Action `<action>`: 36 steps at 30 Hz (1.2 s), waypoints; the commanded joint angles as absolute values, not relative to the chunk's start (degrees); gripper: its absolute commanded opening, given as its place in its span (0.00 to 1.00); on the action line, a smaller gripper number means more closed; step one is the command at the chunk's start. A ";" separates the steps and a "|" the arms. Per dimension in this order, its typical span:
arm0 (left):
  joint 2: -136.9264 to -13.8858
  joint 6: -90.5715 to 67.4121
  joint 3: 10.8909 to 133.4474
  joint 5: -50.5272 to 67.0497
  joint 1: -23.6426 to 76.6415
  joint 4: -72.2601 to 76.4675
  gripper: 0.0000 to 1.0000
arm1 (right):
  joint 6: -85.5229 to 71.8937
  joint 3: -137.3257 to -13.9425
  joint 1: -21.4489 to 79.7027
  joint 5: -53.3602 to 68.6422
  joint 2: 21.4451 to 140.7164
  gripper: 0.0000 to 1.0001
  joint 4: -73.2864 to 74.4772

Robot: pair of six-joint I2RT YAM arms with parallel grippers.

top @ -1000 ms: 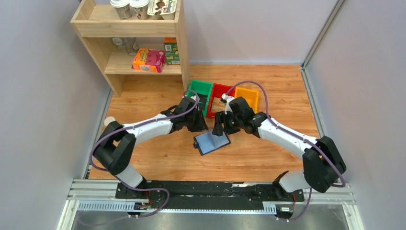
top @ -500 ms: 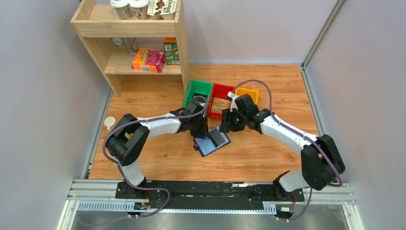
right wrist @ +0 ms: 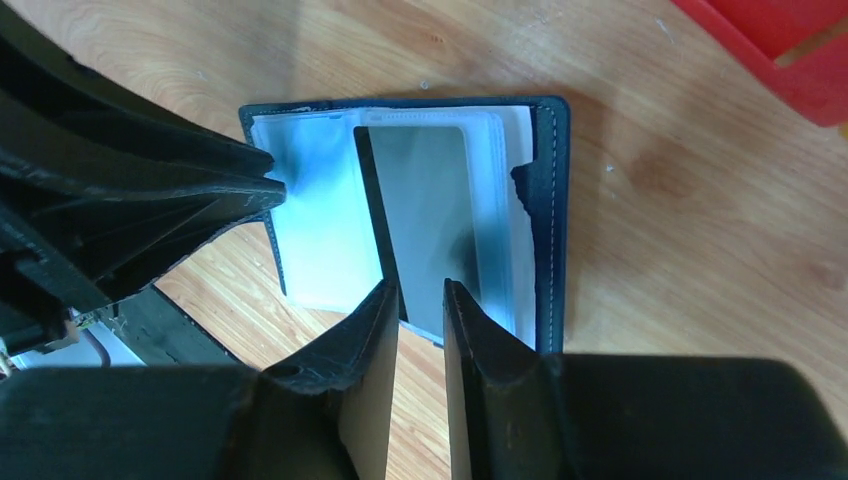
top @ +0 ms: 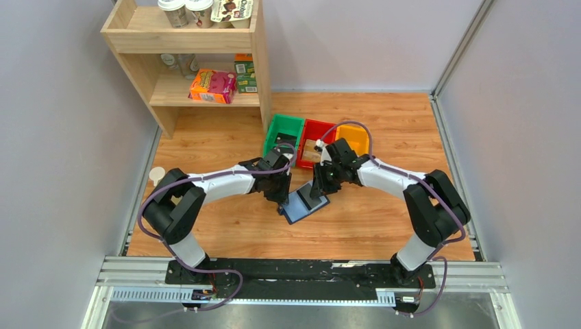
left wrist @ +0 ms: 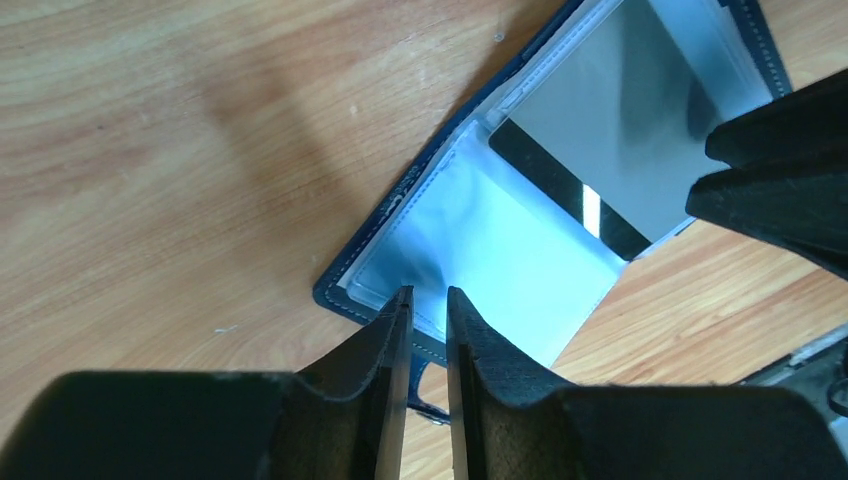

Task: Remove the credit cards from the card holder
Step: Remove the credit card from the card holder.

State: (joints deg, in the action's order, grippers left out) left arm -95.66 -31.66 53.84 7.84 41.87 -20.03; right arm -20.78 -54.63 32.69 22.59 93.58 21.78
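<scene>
A: Card holder [top: 299,208] lies open on the counter [top: 219,137], between the two arms, just in front of the red bin [top: 316,140]. What's different from a second back?

B: Both arms have come down onto it. Left fingers [left wrist: 392,325] were short of it on its far-left side. Now they sit at the near edge of the empty clear sleeve [left wrist: 500,250]. Right fingers [right wrist: 372,312] stood wide above the far side and have drawn in to a narrow slot.

A: Around what?

B: The end of a dark, grey-faced card [right wrist: 430,210] on the right leaf. Its edge runs into the slot. Wood shows between the pads, so I can't tell if they've bitten yet.

A: Left holding anything?

B: Narrow gap too, over the cover's rim. Pinning or merely hovering, can't tell.

A: Reading?

B: Likely the extraction step: left steadies the holder, right is about to pinch and draw. The card is not yet out. Risk: the holder drags along if the left isn't bearing down.
</scene>
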 commanded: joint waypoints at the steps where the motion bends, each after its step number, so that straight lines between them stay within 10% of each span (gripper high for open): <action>1: -95.18 -25.49 54.40 1.94 41.75 -26.80 0.27 | -21.18 -56.17 32.52 23.03 96.32 0.25 18.28; 36: -95.10 -63.19 35.07 8.87 41.57 21.00 0.44 | -27.60 -45.88 31.46 24.26 98.61 0.21 10.72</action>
